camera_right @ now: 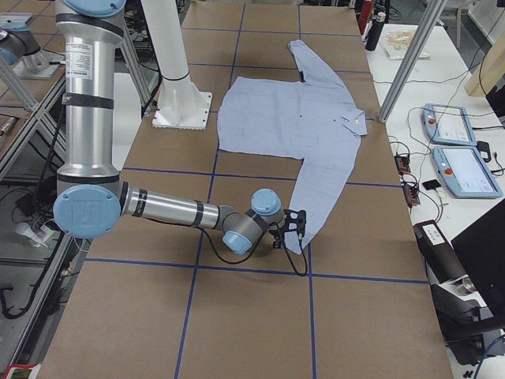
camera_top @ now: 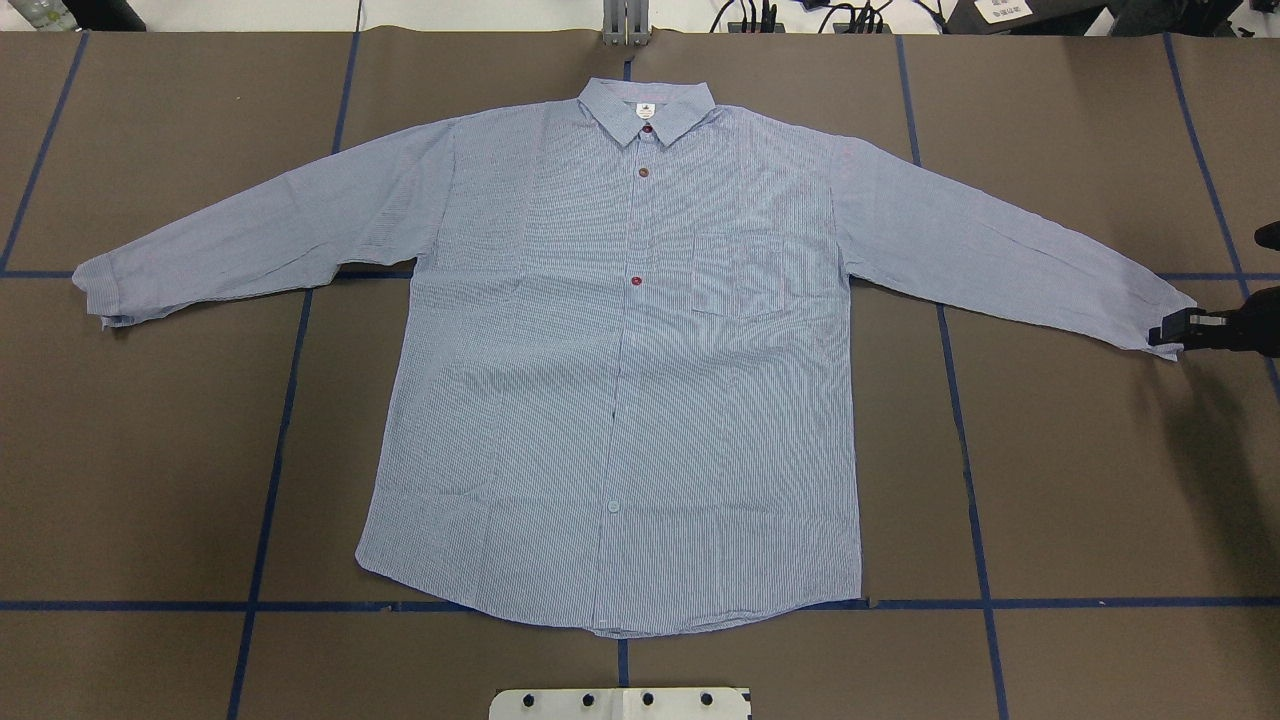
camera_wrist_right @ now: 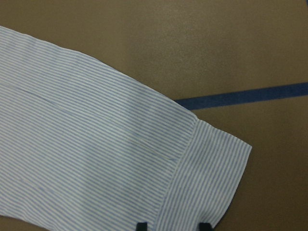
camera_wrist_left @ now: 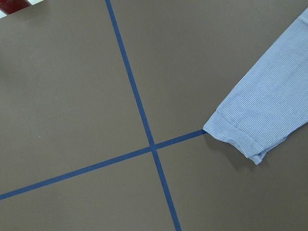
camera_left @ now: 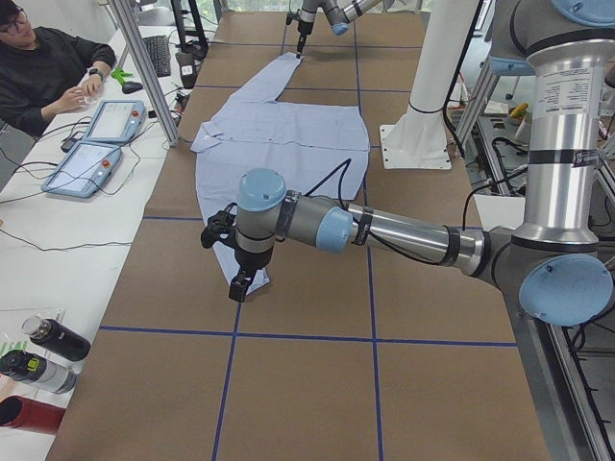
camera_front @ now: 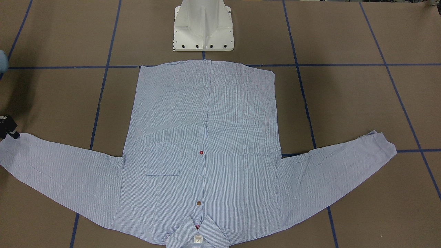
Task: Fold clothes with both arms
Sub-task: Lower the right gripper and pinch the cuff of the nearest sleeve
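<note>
Right claw [camera_top: 1170,330]: spread, low at the end of the right sleeve [camera_top: 1000,250], black fingertips [camera_wrist_right: 141,225] straddling its cuff seam in the wrist view, pinching nothing yet.
Right cuff [camera_wrist_right: 211,168]: flat on the surface [camera_top: 1080,480], near a blue tape line [camera_wrist_right: 250,94]; liable to slide off or bunch under a closure made too high, or to yield only its top layer under a shallow one.
Left claw [camera_left: 237,285]: in the side view only, over or just beside the end of the left sleeve [camera_left: 216,206], cannot tell which; cannot tell either whether spread or pressed together.
Left cuff [camera_wrist_left: 236,137]: turned over a little at its tip, off to one side of the wrist view; probably missed by a straight descent from here.
Sleeves: stretched out left and right from the body; prone to twisting it if lifted unevenly or one ahead of the other.
Shirt [camera_top: 620,380]: front up, buttoned, in the middle of the surface, collar [camera_top: 647,105] on the far side from the robot, hem [camera_top: 610,625] near the white base [camera_top: 620,703]; likely to drag sideways whole under a one-sided pull, skewing the fold.
Surface: brown, smooth, probably offering little grip to hold the cloth in place.
</note>
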### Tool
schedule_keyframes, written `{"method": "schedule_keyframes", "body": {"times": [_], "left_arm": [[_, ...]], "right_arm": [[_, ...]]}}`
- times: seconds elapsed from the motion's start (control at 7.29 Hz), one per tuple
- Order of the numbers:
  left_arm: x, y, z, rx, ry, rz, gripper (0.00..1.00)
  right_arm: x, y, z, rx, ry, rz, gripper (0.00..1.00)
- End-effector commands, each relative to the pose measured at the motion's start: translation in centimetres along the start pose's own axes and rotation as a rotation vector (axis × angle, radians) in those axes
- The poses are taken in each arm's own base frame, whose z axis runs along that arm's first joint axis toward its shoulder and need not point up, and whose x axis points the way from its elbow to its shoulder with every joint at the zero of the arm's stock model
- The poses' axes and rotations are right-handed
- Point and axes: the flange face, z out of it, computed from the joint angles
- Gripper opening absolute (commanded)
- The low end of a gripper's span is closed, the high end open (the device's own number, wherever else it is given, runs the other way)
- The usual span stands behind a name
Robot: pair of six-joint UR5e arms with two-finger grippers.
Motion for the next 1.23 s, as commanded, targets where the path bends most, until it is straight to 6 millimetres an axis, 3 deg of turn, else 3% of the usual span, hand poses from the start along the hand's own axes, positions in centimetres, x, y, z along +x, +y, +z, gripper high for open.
{"method": "schedule_keyframes", "body": {"times": [0.0, 0.41, 0.55, 0.82, 0.96, 1.1], "left_arm": [[0.0, 0.0, 0.0, 0.000, 0.000, 0.000, 1.00], [0.0, 0.0, 0.0, 0.000, 0.000, -0.002, 1.00], [0.0, -0.1, 0.0, 0.000, 0.000, 0.000, 1.00], [-0.1, 0.0, 0.1, -0.001, 0.000, -0.003, 1.00], [0.0, -0.1, 0.0, 0.000, 0.000, -0.002, 1.00], [0.0, -0.1, 0.0, 0.000, 0.000, -0.002, 1.00]], "right_arm": [[-0.3, -0.1, -0.1, 0.001, -0.004, 0.001, 0.00], [-5.3, -1.6, -2.5, 0.027, -0.068, -0.044, 0.00], [-9.0, -3.9, -3.9, 0.028, -0.069, -0.035, 0.00], [-19.6, -9.4, -7.2, 0.034, -0.024, -0.005, 0.00], [-25.3, -11.9, -7.7, 0.038, -0.009, -0.010, 0.00], [-31.8, -12.5, -7.0, 0.028, 0.015, -0.008, 0.00]]}}
